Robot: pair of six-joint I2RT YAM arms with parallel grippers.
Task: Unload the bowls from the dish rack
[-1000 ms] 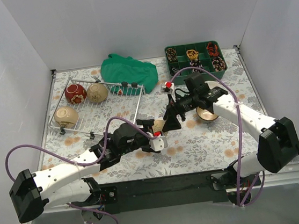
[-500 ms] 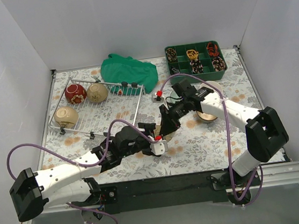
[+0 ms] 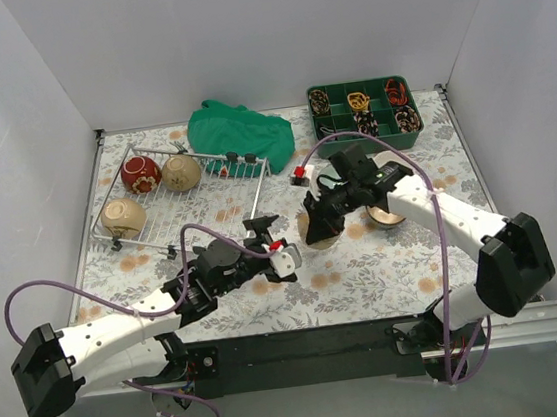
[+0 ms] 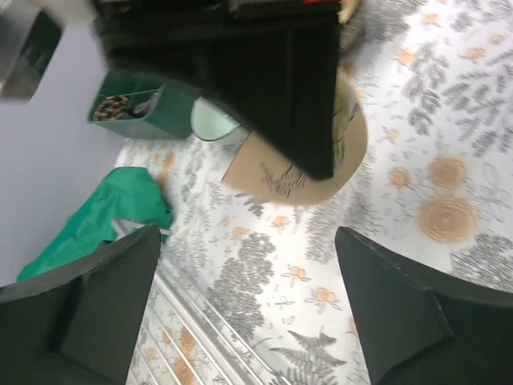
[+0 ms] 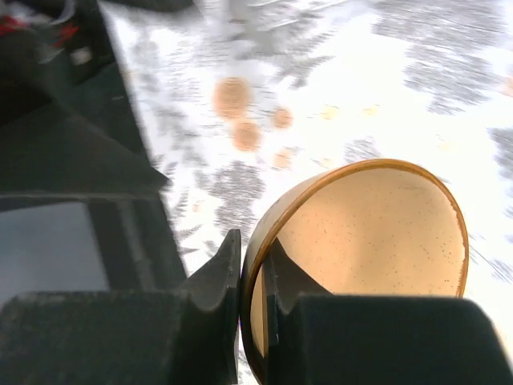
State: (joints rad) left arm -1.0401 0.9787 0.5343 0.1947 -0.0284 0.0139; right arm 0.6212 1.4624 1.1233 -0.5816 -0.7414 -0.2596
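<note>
The silver wire dish rack (image 3: 220,203) lies at the left and holds three bowls: a red one (image 3: 141,173), a tan one (image 3: 181,172) and a beige one (image 3: 124,217). My right gripper (image 3: 315,222) (image 5: 255,297) is shut on the rim of another tan bowl (image 5: 377,241) (image 3: 323,243) (image 4: 343,148), one finger inside and one outside, over the mat just right of the rack. My left gripper (image 3: 270,238) (image 4: 248,265) stands open beside it, with nothing between its fingers. A pale green bowl (image 4: 210,122) sits behind the held bowl.
A green compartment tray (image 3: 364,107) (image 4: 132,100) of small items stands at the back right. A green cloth (image 3: 237,130) (image 4: 96,216) lies behind the rack. One more bowl (image 3: 388,218) rests on the floral mat under my right forearm.
My right gripper came in and shut on the tan bowl's rim. My left gripper, which had been holding that bowl, opened and let go.
</note>
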